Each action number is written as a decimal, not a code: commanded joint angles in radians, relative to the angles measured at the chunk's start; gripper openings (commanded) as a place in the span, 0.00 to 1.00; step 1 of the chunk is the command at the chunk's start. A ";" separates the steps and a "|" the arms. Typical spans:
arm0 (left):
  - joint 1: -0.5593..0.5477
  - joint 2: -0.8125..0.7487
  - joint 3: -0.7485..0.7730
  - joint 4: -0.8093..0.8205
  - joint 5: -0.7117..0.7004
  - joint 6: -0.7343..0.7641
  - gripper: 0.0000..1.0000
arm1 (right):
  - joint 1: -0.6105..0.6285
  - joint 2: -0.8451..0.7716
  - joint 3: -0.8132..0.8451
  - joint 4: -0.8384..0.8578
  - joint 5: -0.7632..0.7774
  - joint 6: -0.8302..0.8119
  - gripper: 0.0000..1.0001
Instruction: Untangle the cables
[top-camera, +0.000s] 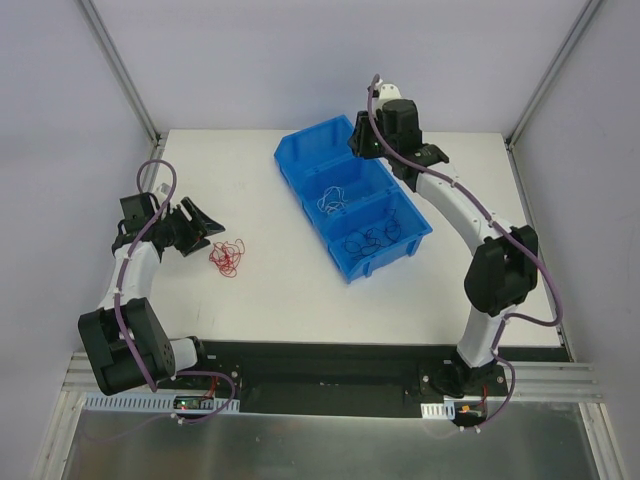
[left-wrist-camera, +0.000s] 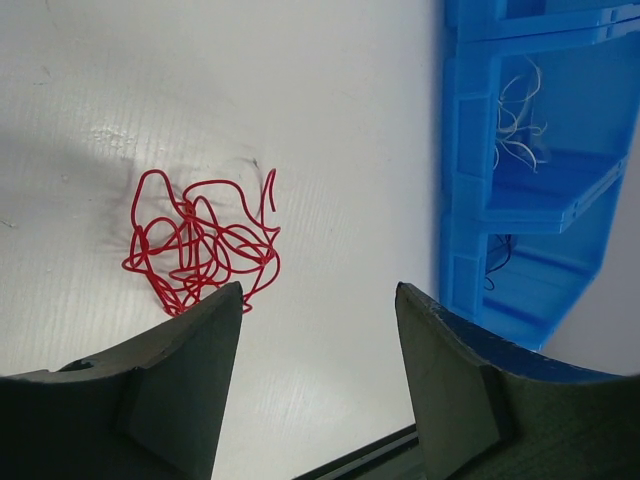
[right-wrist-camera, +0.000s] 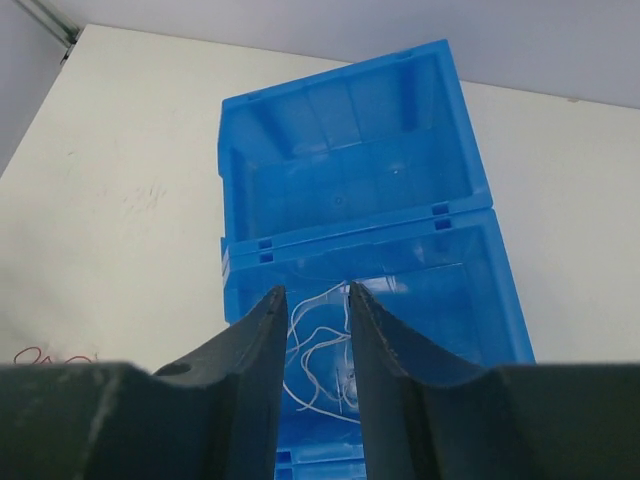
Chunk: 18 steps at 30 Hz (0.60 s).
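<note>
Top view: the red cable (top-camera: 228, 257) lies loose on the surface (top-camera: 280, 290), left of the blue bin (top-camera: 300, 160). The white cable (top-camera: 332, 200) is in the middle pocket and the black cable (top-camera: 370, 240) in the near one, so they look pretty much sorted.

Left wrist: the left pincer (left-wrist-camera: 318, 295) is spread wide and empty beside the red, probably lined up to grab it.

Right wrist: the right pincer (right-wrist-camera: 312, 300) hangs over the bin, narrowed to a slit and gripping nothing.

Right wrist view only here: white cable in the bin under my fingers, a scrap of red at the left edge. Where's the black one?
Observer: The black cable lies in the blue bin, in the compartment nearest the arms.
Operator: Is the red cable in the bin too?
Observer: No, it lies on the table, left of the bin.
Operator: Left gripper holding it?
Observer: No; it is open beside the bundle, gripping nothing.
</note>
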 joint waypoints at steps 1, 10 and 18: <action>-0.010 -0.012 -0.007 0.017 0.009 0.039 0.62 | -0.001 -0.012 0.077 -0.052 -0.075 -0.009 0.37; -0.010 0.025 0.002 -0.001 0.006 0.051 0.57 | 0.039 0.030 0.103 -0.011 -0.337 0.040 0.50; -0.012 0.023 0.009 -0.030 -0.078 0.081 0.55 | 0.270 0.331 0.226 0.285 -0.497 0.455 0.55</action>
